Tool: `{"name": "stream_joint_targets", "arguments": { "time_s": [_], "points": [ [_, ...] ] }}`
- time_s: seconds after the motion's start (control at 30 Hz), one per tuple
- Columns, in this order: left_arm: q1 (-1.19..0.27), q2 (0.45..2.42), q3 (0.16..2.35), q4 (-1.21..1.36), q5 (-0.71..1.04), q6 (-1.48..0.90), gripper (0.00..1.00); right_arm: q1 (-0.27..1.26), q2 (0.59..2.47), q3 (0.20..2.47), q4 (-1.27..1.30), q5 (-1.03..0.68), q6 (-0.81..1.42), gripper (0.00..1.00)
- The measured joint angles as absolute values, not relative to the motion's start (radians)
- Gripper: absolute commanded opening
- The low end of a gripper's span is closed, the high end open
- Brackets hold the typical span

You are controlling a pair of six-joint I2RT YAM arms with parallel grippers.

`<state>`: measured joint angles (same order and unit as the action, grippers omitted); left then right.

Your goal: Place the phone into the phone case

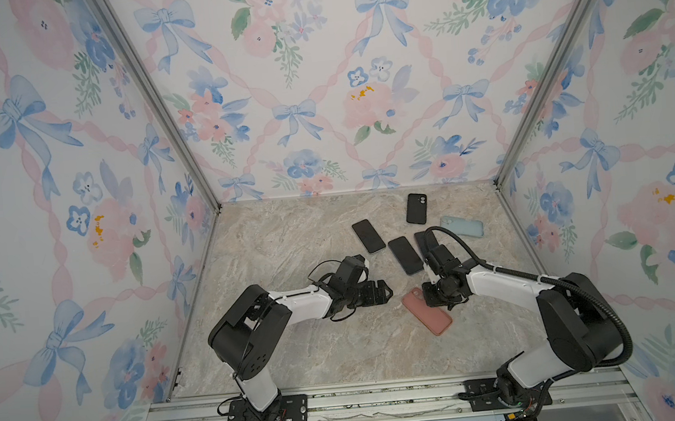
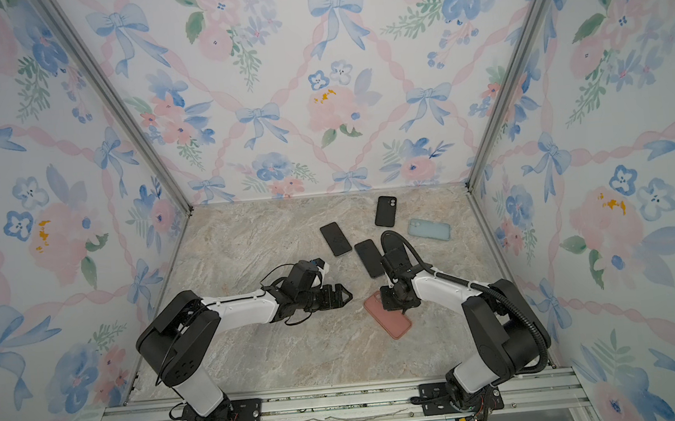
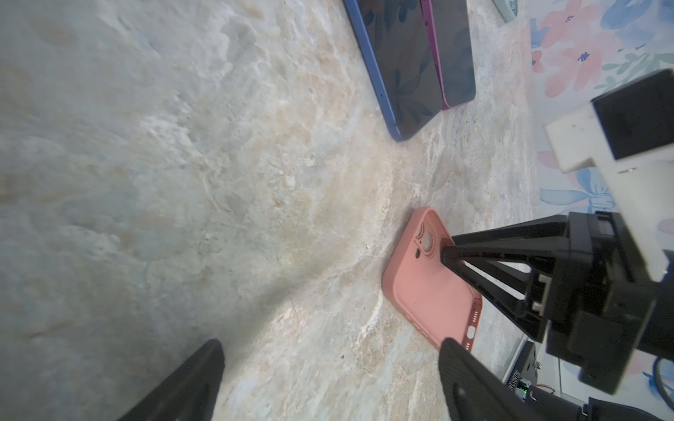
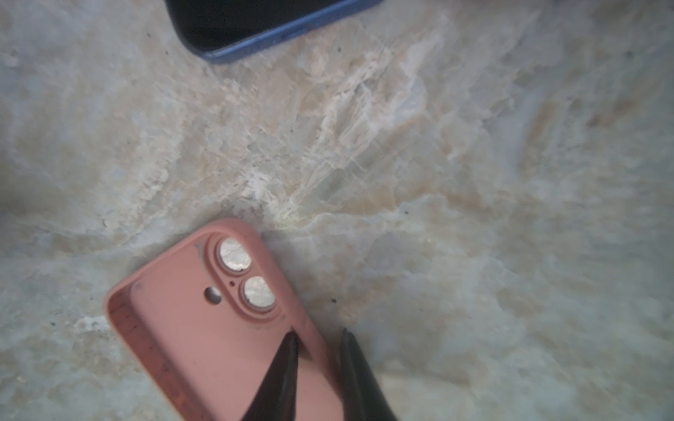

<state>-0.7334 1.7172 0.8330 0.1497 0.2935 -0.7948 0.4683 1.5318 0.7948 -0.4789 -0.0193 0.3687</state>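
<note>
The pink case [image 1: 432, 315] lies open side up on the surface [image 1: 298, 348], long axis diagonal, cutout end toward the blue-edged phone [image 1: 405, 255] behind it. The right gripper [image 4: 317, 337] is nearer, its jaws closing around one long side wall. The left gripper [image 1: 382, 291] waits beside, jaws wide apart and empty.

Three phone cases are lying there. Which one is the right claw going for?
The pink case, nearest the front. The right claw straddles its side wall; the black case and the pale blue case lie untouched farther back.
</note>
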Motion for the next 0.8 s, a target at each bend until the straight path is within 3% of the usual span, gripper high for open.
{"name": "stream_joint_targets", "arguments": {
  "time_s": [0.47,0.8],
  "points": [
    [-0.711,1.623,0.767,0.155,0.298,-0.799,0.93,0.556,1.532,0.838,-0.512,-0.016,0.4,0.08],
    [-0.628,1.457,0.633,0.154,0.304,-0.814,0.93,0.672,1.587,0.938,-0.512,-0.015,0.454,0.07]
  ]
}}
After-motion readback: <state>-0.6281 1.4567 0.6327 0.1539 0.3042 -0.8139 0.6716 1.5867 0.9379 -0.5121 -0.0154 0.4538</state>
